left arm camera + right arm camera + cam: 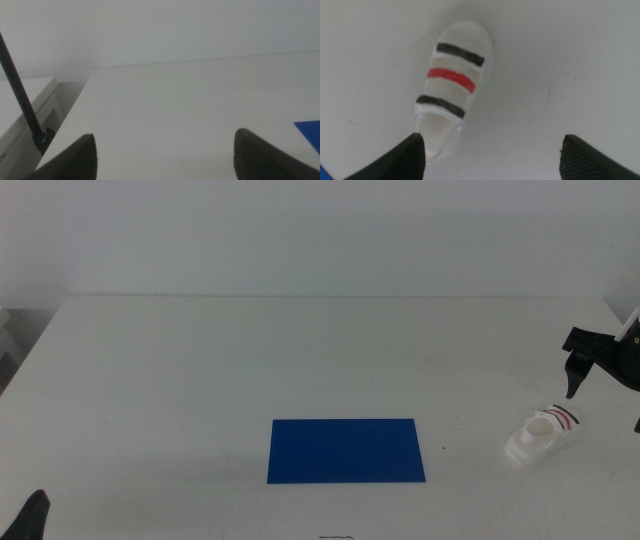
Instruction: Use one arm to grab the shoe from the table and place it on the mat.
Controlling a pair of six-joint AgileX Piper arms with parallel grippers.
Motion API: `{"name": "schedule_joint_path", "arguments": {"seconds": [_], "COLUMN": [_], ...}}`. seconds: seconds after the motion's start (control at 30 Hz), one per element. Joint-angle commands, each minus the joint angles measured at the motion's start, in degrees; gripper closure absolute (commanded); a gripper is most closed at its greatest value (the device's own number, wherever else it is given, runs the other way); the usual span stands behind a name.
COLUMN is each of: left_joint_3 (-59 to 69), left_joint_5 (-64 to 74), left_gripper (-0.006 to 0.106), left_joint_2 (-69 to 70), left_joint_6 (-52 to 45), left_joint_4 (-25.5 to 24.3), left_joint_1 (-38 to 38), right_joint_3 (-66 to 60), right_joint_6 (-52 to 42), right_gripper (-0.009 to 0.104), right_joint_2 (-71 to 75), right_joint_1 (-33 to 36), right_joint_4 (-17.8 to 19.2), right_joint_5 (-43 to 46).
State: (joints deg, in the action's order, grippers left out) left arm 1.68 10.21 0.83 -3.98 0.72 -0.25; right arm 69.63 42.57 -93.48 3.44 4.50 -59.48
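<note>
The white table (200, 380) carries the dark blue mat (346, 450) near its front middle. The right arm (610, 360) enters from the right edge, its right gripper (492, 152) hanging with jaws wide apart, empty, just above the shoe (541, 436), which lies on the table right of the mat. The left gripper (165, 155) waits at the front left corner, jaws apart.
</note>
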Motion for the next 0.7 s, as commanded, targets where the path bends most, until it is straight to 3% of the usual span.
{"name": "schedule_joint_path", "arguments": {"seconds": [0.0, 0.2, 0.43, 0.67], "left_joint_3": [-0.19, -0.19, -0.19, -0.19], "left_joint_5": [-4.73, -4.73, -4.73, -4.73], "left_gripper": [0.007, 0.007, 0.007, 0.007], "left_joint_2": [1.07, 1.07, 1.07, 1.07], "left_joint_6": [0.88, 0.88, 0.88, 0.88], "left_joint_4": [0.49, 0.49, 0.49, 0.49], "left_joint_1": [-0.20, -0.20, -0.20, -0.20], "right_joint_3": [1.99, 1.99, 1.99, 1.99], "right_joint_6": [0.09, 4.02, 21.38, 31.78], "right_gripper": [0.011, 0.011, 0.011, 0.011], "right_joint_2": [2.18, 2.18, 1.52, -2.53], "right_joint_1": [-0.16, -0.16, 0.03, 1.40], "right_joint_4": [2.06, -1.16, -2.29, -3.74], "right_joint_5": [1.97, 1.25, 0.18, 1.60]}}
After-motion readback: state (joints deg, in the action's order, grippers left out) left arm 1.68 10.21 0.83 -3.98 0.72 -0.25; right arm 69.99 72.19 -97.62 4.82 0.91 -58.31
